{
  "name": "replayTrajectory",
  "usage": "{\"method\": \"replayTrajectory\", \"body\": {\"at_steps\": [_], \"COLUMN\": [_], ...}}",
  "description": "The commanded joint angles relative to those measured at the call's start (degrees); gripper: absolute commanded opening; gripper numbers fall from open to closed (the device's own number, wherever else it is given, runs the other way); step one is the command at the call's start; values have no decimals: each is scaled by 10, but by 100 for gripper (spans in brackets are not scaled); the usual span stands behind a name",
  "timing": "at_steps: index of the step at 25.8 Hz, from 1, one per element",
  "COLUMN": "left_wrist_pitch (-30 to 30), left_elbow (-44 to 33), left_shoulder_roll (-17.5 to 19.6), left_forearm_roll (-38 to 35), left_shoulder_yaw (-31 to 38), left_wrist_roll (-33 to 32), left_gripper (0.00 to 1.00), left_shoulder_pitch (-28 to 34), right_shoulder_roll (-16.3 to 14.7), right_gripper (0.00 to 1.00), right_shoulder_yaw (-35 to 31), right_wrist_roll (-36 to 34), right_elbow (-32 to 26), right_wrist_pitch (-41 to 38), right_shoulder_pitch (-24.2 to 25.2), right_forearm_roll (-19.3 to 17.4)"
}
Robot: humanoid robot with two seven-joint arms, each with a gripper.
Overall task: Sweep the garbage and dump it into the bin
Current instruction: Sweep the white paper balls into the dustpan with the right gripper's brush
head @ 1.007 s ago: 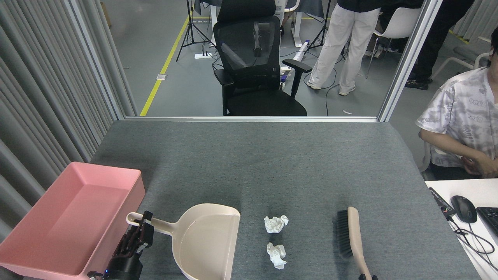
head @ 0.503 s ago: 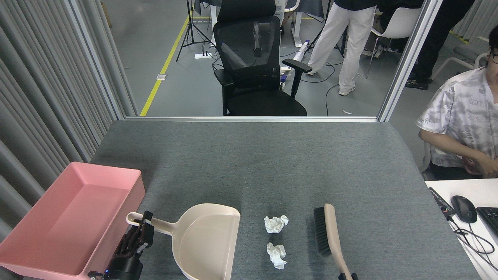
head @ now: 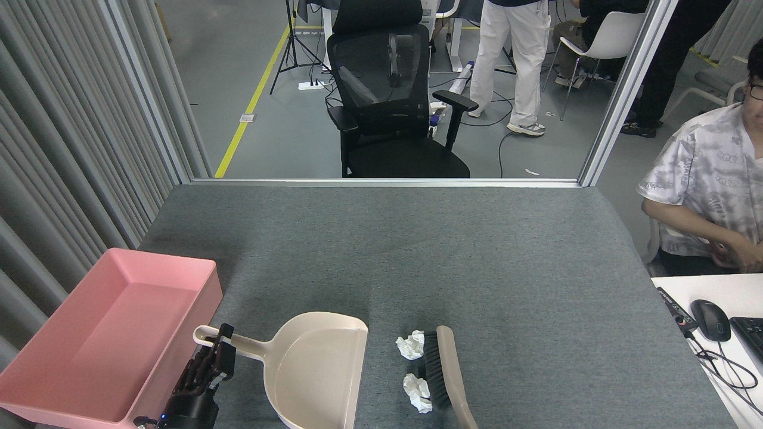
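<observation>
While my left gripper (head: 211, 357) sits near the table's (head: 417, 250) front-left corner, its dark fingers (head: 205, 364) are curled around the end of the dustpan's (head: 316, 369) handle, holding it. The beige dustpan lies flat by the front edge with its open mouth facing right. Just right of that mouth lie the two white tissue balls (head: 410, 345), one behind the other, not yet inside the pan. The brush (head: 442, 372) stands against them on their right side, black bristles touching both, its beige back running down to the front edge. My right gripper is out of frame below, so I cannot tell how its fingers are set. The pink bin (head: 53, 393) sits at the table's left edge, overhanging the front-left corner, just beside my left gripper. A person in a patterned shirt (head: 709, 179) sits beyond the right edge.
</observation>
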Motion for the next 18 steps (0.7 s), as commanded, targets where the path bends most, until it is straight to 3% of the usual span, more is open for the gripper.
{"method": "replayTrajectory", "body": {"at_steps": [1, 7, 18], "left_wrist_pitch": [0, 1, 2], "left_elbow": [-1, 0, 0], "left_shoulder_roll": [0, -1, -2], "left_forearm_roll": [0, 0, 0], "left_shoulder_yaw": [0, 0, 0], "left_wrist_roll": [0, 0, -1], "left_gripper": [46, 47, 47], "left_shoulder_pitch": [0, -1, -1], "right_shoulder_roll": [0, 25, 79], "right_gripper": [0, 0, 0], "right_shoulder_yaw": [50, 147, 222], "right_wrist_roll": [0, 1, -2], "right_elbow": [9, 64, 139], "right_wrist_pitch": [23, 70, 74], "right_shoulder_pitch": [-6, -55, -138], "right_forearm_roll": [18, 33, 25]}}
